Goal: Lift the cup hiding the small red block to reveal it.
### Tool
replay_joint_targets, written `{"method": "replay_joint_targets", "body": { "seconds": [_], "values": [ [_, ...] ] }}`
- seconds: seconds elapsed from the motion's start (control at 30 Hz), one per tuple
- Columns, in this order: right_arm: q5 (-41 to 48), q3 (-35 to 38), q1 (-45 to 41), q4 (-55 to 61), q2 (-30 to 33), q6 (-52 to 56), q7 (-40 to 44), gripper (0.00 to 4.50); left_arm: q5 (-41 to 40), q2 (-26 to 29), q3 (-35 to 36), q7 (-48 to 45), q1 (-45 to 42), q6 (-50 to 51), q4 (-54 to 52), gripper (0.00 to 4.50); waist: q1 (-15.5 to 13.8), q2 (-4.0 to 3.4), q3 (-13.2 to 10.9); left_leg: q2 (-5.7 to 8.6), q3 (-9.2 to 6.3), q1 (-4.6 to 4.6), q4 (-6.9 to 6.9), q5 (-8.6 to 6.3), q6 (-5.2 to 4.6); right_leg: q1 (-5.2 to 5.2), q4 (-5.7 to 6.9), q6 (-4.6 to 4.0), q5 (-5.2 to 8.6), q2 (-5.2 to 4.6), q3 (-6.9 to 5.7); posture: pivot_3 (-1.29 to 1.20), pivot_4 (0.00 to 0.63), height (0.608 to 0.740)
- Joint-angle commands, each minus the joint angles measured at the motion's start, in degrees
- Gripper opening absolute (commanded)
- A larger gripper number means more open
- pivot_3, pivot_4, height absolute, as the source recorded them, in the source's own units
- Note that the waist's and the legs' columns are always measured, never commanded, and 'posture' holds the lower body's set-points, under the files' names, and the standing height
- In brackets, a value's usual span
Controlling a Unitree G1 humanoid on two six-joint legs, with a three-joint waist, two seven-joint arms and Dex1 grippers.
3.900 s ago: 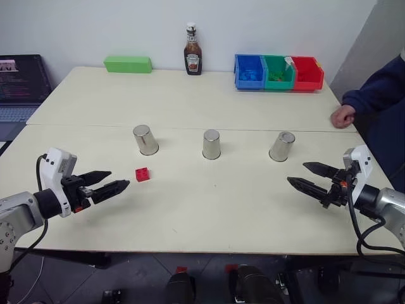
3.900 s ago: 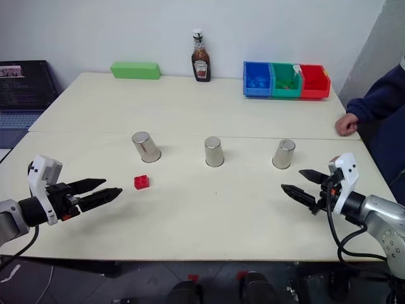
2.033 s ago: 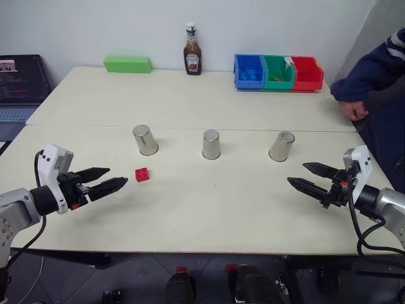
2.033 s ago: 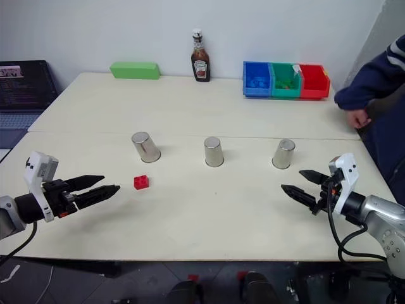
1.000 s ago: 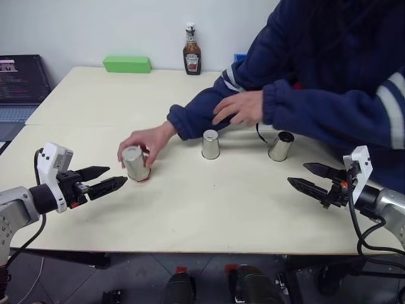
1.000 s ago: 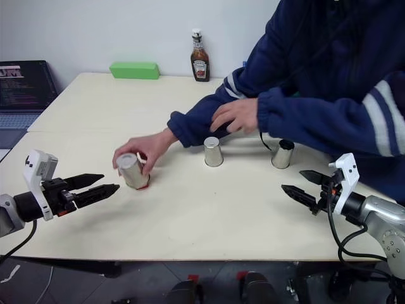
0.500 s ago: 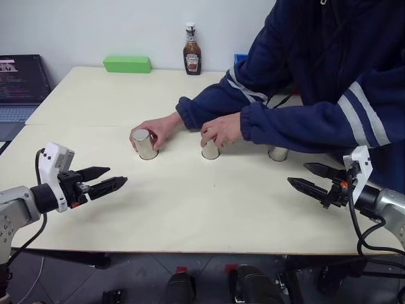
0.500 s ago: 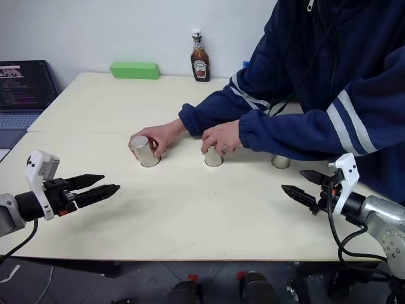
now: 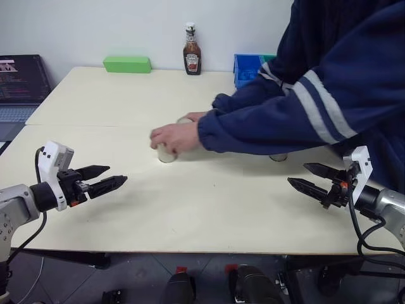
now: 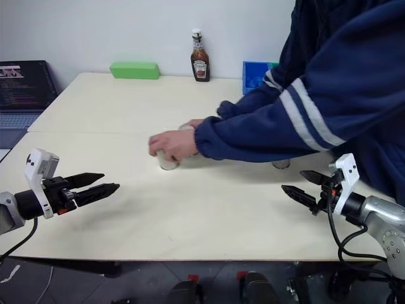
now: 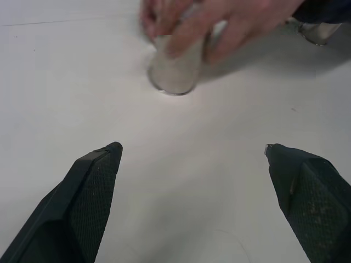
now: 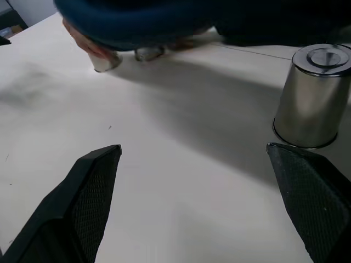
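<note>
Cup [image 9: 167, 152] under a person's hand [image 9: 175, 137] lies ahead-right of my left tool [image 9: 109, 179], the nearer one; both it and right tool [image 9: 308, 177] gape empty.

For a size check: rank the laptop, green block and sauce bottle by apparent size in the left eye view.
1. laptop, though the picture edge cuts it off.
2. green block.
3. sauce bottle; taller but narrower than the block, so this gap is close.

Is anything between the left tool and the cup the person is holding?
Bare table lies between the left tool and that cup, but the person's hand covers the cup's top and sides, blocking any grasp for now.
</note>
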State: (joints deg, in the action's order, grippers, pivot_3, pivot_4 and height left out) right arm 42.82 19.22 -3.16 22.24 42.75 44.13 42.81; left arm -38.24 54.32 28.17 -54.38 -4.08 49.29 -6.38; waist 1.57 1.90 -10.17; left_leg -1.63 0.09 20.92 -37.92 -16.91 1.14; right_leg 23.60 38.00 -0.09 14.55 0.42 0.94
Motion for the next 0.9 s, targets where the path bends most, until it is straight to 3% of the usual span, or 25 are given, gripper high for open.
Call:
{"method": "replay_joint_targets", "body": {
  "seconds": [0.03, 0.7, 0.9],
  "values": [
    [0.4, 1.3, -0.6, 1.2, 0.5, -1.2, 0.1, 4.5, 0.3, 1.3, 0.6, -0.1, -0.8, -1.2, -0.3, 4.44, 0.0, 0.0, 0.0, 0.0, 0.0, 0.0, 0.0, 0.0, 0.0, 0.0, 0.0, 0.0, 0.0, 0.0, 0.0, 0.0, 0.15, 0.74],
    [0.3, 0.3, -1.0, 1.8, 0.9, -1.1, 1.0, 4.5, 0.2, 1.4, 1.0, -0.1, -0.5, -1.0, -0.6, 4.44, 0.0, 0.0, 0.0, 0.0, 0.0, 0.0, 0.0, 0.0, 0.0, 0.0, 0.0, 0.0, 0.0, 0.0, 0.0, 0.0, 0.15, 0.74],
    [0.8, -0.6, -0.5, 7.7, -0.4, -4.4, 2.2, 4.5, 1.7, -1.2, -1.6, 0.2, 0.6, -5.7, -5.0, 4.44, 0.0, -0.01, 0.0, 0.0, 0.0, 0.0, 0.0, 0.0, 0.0, 0.0, 0.0, 0.0, 0.0, 0.0, 0.0, 0.0, 0.15, 0.74]
  ]
}}
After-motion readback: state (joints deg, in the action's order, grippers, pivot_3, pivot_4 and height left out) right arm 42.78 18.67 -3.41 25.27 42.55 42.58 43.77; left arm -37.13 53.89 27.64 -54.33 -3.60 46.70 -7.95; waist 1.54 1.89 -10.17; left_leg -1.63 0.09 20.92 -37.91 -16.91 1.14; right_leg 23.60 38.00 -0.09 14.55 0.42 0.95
